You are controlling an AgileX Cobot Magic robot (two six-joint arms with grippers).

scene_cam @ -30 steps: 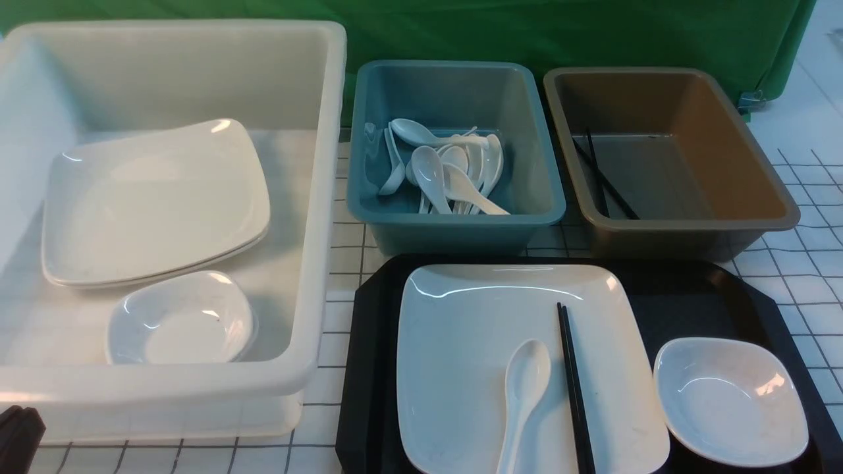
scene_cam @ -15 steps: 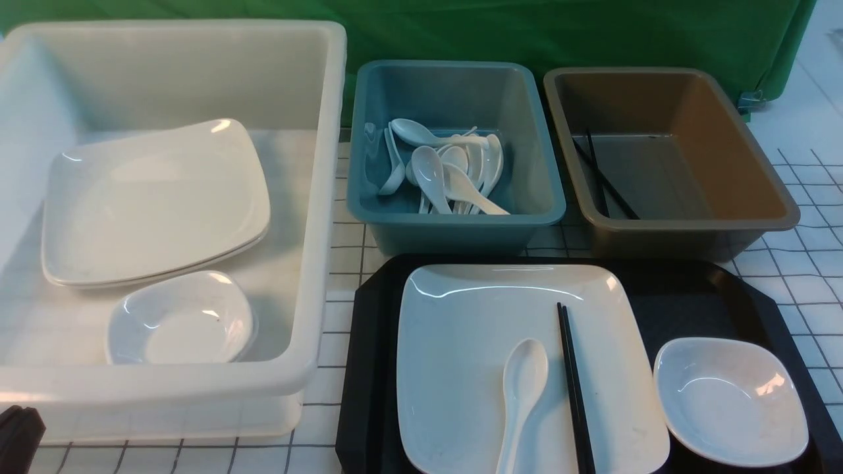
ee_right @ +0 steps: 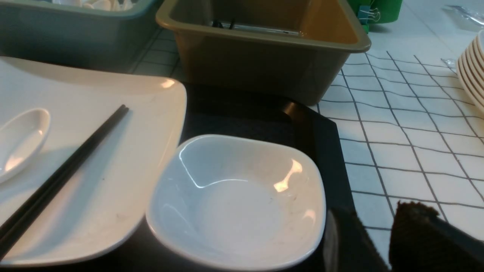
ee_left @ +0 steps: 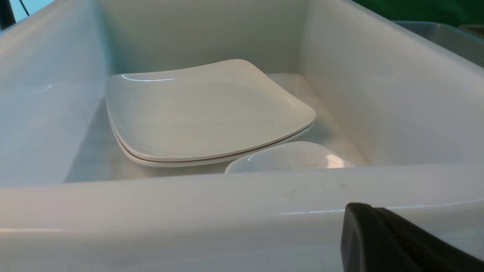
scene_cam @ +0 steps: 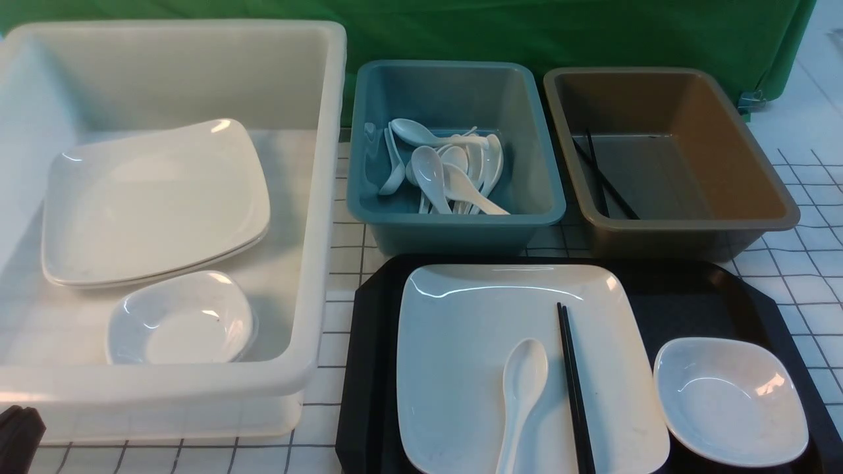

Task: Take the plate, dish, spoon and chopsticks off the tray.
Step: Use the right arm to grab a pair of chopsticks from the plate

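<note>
Flagging: spoon, chopsticks lie loose on plate, dish just beside it on tray; lifting plate first would likely spill them. Right end effector part-spread, empty; left end effector closed.

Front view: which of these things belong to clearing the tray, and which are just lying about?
Job: tray, plate, spoon and chopsticks lying on the plate, dish beside it on the tray.
Also part of the job: white tub, teal tub, brown tub, each partly filled.
</note>
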